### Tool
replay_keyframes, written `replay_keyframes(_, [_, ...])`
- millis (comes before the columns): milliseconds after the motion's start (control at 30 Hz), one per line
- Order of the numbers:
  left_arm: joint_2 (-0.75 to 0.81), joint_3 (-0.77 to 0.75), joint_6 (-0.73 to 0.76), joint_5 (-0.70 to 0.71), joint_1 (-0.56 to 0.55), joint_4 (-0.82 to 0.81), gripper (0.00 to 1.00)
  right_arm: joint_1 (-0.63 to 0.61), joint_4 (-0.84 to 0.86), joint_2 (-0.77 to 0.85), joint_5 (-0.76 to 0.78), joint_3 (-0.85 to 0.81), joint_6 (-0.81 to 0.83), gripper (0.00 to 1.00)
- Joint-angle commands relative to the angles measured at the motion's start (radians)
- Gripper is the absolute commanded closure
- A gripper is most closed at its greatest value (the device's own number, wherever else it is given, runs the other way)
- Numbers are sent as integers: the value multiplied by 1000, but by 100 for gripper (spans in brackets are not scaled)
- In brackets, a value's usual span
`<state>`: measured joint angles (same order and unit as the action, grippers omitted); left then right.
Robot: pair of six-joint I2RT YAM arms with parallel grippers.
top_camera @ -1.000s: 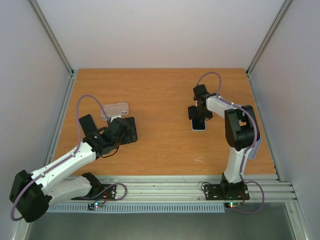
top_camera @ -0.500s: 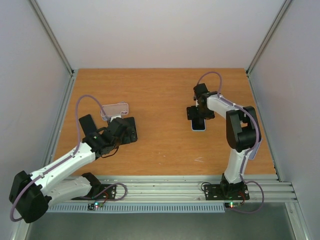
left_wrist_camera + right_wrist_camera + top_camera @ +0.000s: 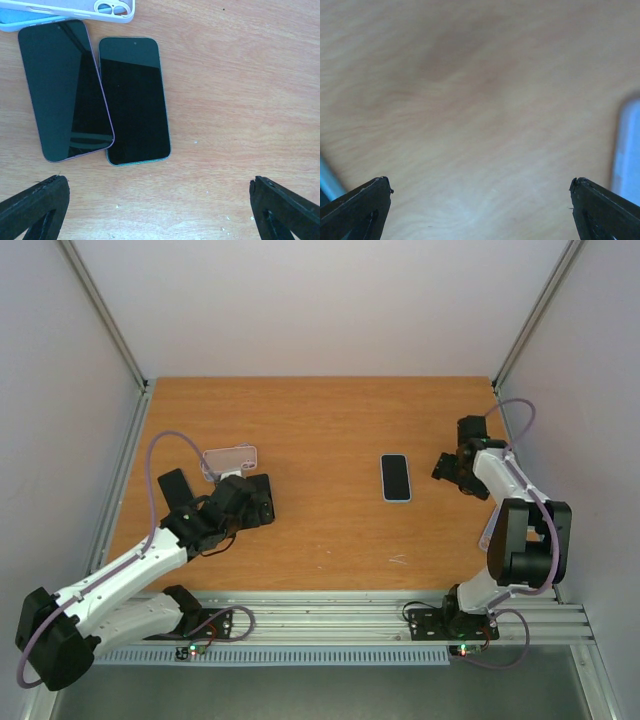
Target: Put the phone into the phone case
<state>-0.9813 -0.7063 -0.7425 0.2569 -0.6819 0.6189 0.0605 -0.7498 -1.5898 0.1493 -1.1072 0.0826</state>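
1. The overhead view is bright and evenly lit. The desk (image 3: 320,420) is sharp, with only soft, short shadows beneath the arms.
2. The left wrist view is crisp, and the purple-edged phone (image 3: 65,90) carries a faint pale reflection near its lower end.
3. The right wrist view is smeared throughout. A pale blue shape (image 3: 626,150) at the right edge is out of focus, and the fingers (image 3: 355,212) look sharper.

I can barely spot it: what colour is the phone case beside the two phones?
The phone case is pale lilac, clearest in the left wrist view.
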Motion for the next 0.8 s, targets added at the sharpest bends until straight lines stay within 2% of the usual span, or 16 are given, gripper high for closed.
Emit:
replay_keyframes(0, [7, 1, 18, -10, 5, -29, 1, 76, -16, 69, 79, 66, -152, 2])
replay_keyframes(233, [-22, -3, 26, -27, 5, -35, 1, 246, 34, 69, 37, 148, -219, 2])
replay_keyframes(433, [-42, -12, 16, -41, 4, -42, 1, 316, 89, 30, 20, 200, -232, 6])
replay_keyframes(633, [-61, -14, 13, -49, 4, -42, 1, 345, 116, -28, -25, 206, -223, 18])
replay_keyframes(767, [-69, -22, 13, -54, 5, -41, 1, 345, 116, -53, -25, 207, -221, 32])
